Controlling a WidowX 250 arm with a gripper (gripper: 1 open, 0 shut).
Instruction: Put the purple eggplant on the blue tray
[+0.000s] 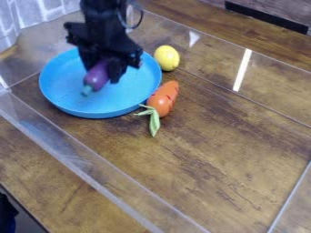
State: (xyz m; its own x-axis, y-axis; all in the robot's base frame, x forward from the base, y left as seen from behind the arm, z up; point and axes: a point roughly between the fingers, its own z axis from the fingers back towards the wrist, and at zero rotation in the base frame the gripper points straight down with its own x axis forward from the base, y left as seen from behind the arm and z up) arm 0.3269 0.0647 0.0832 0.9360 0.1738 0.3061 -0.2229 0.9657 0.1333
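Note:
The purple eggplant [95, 78] hangs between the black fingers of my gripper [101, 65], which is shut on it. It sits low over the middle of the blue tray [67, 98], a wide round dish at the left of the wooden table. I cannot tell whether the eggplant touches the tray's floor. The arm comes down from the top of the view and hides the tray's far rim.
A yellow lemon [166, 58] lies just right of the tray. An orange carrot [163, 98] with green leaves rests against the tray's right front rim. The table is dark glossy wood, with a clear plastic edge strip [73, 150] running along the front left.

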